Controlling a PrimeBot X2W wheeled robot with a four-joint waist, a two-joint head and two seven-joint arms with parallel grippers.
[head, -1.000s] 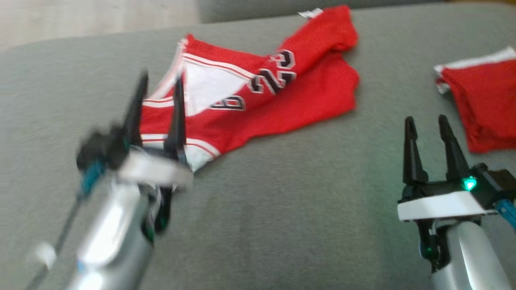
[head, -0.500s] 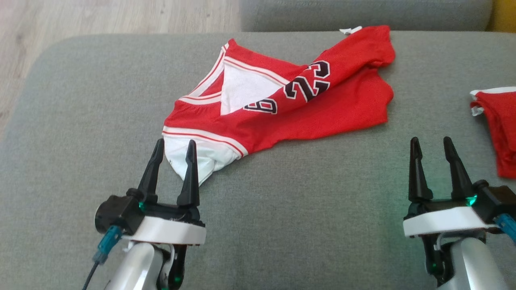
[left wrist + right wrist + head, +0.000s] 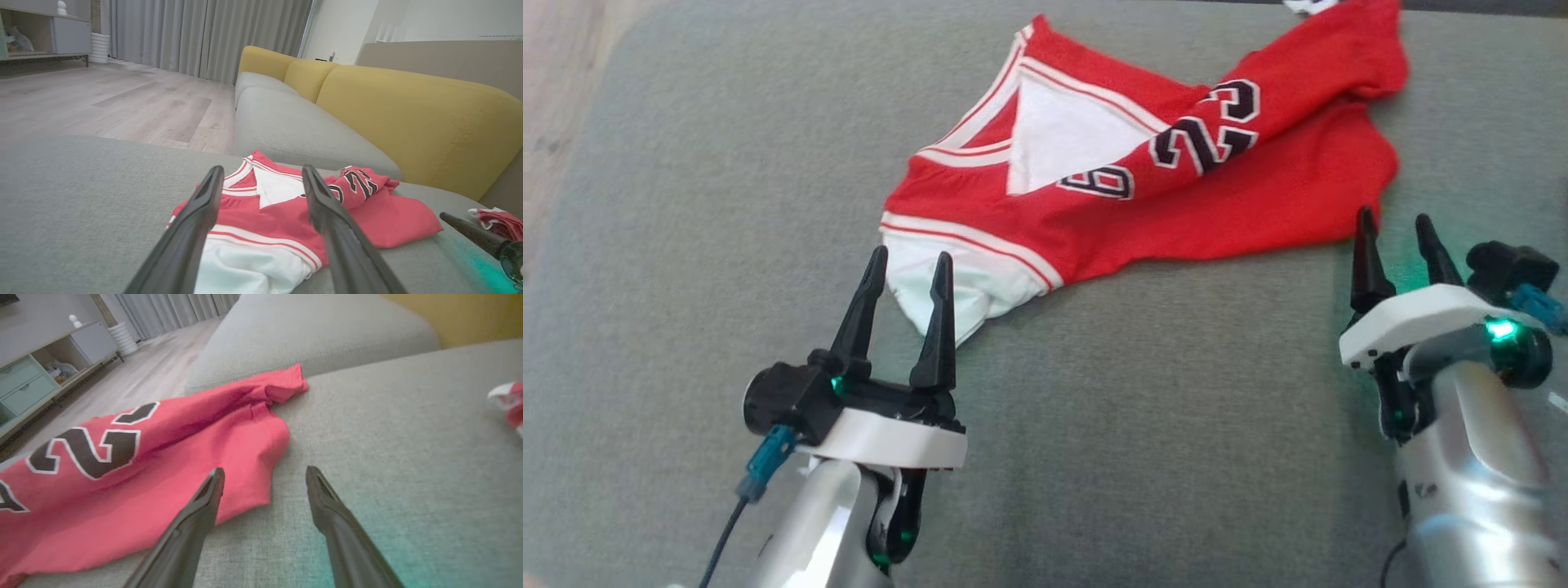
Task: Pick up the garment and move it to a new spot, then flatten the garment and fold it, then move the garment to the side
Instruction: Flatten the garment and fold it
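Observation:
The garment (image 3: 1176, 204) is a red jersey with white trim and black numbers, lying crumpled on the grey sofa seat (image 3: 1135, 425). My left gripper (image 3: 911, 257) is open, and its fingertips reach the white hem corner at the garment's near left end. In the left wrist view that gripper (image 3: 262, 171) frames the garment (image 3: 265, 220) between its fingers. My right gripper (image 3: 1392, 219) is open beside the garment's near right corner. In the right wrist view its left finger (image 3: 196, 522) overlaps the red edge of the garment (image 3: 143, 477), while the right finger is over bare cushion.
A second red and white cloth (image 3: 500, 222) lies further right on the seat, also seen as the cloth (image 3: 510, 402) in the right wrist view. Yellow backrests (image 3: 408, 122) rise behind. The seat's left edge drops to a wooden floor (image 3: 122, 102).
The head camera has tilted and turned. My left gripper came down from over the garment's left part to its white hem. My right gripper moved down to the garment's right corner.

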